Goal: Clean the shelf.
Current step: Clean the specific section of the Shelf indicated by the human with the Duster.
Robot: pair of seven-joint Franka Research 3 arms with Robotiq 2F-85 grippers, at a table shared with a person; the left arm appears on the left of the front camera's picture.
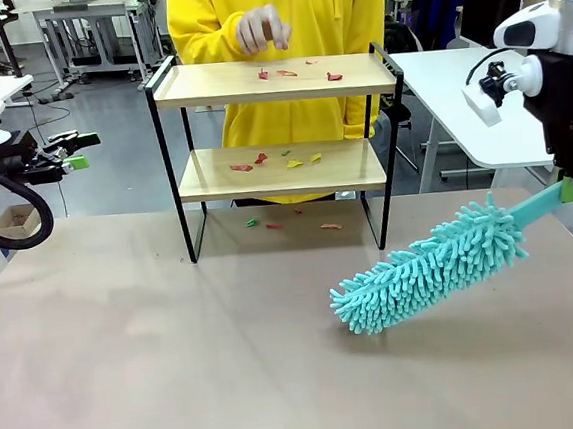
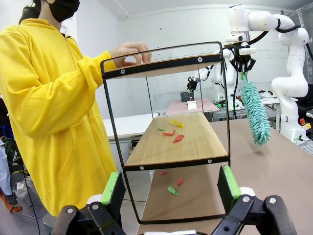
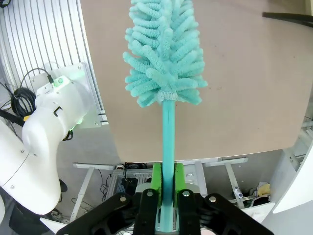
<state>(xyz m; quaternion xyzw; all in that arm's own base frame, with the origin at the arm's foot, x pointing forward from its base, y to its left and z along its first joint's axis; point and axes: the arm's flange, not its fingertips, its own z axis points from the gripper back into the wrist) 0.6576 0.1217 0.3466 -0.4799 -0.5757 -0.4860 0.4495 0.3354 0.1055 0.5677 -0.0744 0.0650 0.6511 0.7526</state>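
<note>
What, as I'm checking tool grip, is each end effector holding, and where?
Right end effector holds the teal duster by its handle end; left end effector is open, holding nothing.

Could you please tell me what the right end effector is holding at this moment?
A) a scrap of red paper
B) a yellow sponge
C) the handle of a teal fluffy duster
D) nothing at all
C: the right end effector is shut on the thin handle of the teal duster, whose fluffy head hangs low over the table.

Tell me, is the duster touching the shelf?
Apart. The front view shows bare table between the duster and the shelf.
</note>
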